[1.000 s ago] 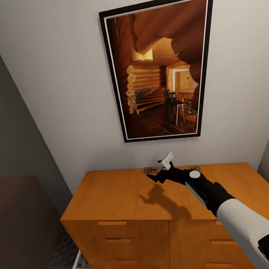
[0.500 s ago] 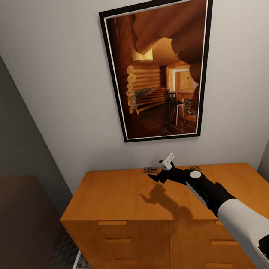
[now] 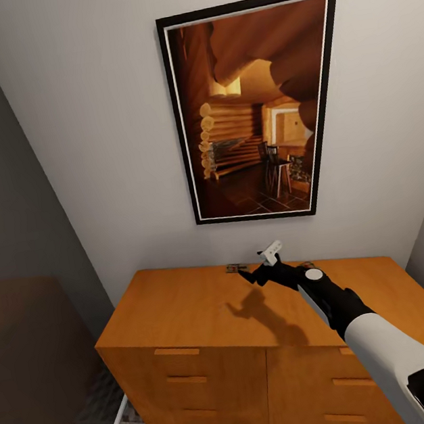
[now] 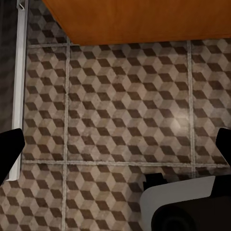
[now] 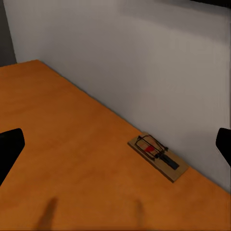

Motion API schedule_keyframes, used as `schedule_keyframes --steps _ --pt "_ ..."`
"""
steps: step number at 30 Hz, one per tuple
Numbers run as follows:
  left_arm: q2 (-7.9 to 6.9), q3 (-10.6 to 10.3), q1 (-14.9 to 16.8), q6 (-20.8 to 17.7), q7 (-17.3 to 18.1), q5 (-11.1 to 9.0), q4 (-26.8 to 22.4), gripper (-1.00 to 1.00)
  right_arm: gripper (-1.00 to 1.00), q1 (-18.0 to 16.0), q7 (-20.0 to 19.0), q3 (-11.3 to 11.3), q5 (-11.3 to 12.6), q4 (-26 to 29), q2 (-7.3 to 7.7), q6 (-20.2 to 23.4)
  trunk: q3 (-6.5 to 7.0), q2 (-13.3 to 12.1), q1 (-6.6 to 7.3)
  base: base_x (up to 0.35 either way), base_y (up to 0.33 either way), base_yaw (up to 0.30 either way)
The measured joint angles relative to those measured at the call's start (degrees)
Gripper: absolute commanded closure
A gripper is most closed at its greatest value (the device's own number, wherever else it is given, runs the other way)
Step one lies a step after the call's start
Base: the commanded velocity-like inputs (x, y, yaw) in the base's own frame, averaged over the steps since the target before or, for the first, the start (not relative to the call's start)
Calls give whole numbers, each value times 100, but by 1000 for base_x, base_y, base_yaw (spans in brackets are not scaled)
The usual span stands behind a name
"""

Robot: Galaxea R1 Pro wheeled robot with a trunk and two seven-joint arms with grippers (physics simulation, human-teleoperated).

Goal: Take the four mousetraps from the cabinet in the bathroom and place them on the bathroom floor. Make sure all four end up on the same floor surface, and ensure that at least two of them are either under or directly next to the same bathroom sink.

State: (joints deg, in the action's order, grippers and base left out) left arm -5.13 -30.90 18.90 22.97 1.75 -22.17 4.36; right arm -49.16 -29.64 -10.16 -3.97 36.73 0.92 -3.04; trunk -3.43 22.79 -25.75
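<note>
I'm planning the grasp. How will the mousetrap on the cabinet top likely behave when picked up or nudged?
The mousetrap looks like a thin, flat wooden board, so it is probably stiff and light. Lying flat on the smooth cabinet top, it seems likelier to slide than tip. Its low profile and wire parts may make pinching awkward for the open right hand.

Bare cabinet top (image 5: 72, 139) before wall (image 5: 144, 62)

Two mousetraps (image 5: 158, 155) on one cabinet (image 3: 186, 305); one framed picture (image 3: 257, 105); six drawer handles (image 3: 176, 351).
</note>
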Motion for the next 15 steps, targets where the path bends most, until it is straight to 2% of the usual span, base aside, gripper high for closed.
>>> schedule_keyframes --steps 5,15 --pt "0 0 0 0 0 0 0 -100 -100 0 32 90 0 -6 0 6 0 0 0 0 0 0" --pt "0 0 0 0 0 0 0 -100 -100 0 163 111 0 -143 -3 9 0 0 0 0 0 0"
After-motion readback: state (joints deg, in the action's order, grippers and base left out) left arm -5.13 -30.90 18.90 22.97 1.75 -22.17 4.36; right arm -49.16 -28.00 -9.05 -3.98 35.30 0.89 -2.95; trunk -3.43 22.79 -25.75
